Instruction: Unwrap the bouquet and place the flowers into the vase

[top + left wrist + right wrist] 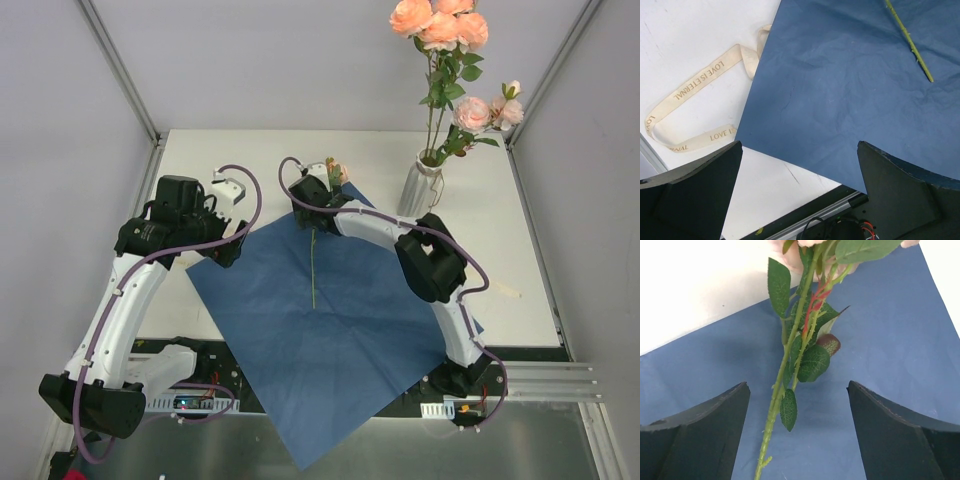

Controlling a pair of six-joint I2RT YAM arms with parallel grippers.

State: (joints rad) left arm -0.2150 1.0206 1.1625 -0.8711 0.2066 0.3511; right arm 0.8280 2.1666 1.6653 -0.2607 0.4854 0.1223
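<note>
The bouquet is undone: its blue paper (350, 330) lies flat on the table and the cream ribbon (700, 100) lies loose beside the paper's left edge. One rose (313, 265) remains on the paper, bloom toward the far side. My right gripper (312, 222) hovers open over it; in the right wrist view the green stem (785, 360) runs between the fingers (700, 440) without touching them. Several flowers (440, 30) stand in the ribbed whitish vase (420, 188) at the back right. My left gripper (228, 252) is open and empty above the paper's left edge (840, 90).
The rose's stem tip (910, 42) shows at the upper right of the left wrist view. A metal rail (545, 375) runs along the near table edge. Grey walls enclose the table on three sides.
</note>
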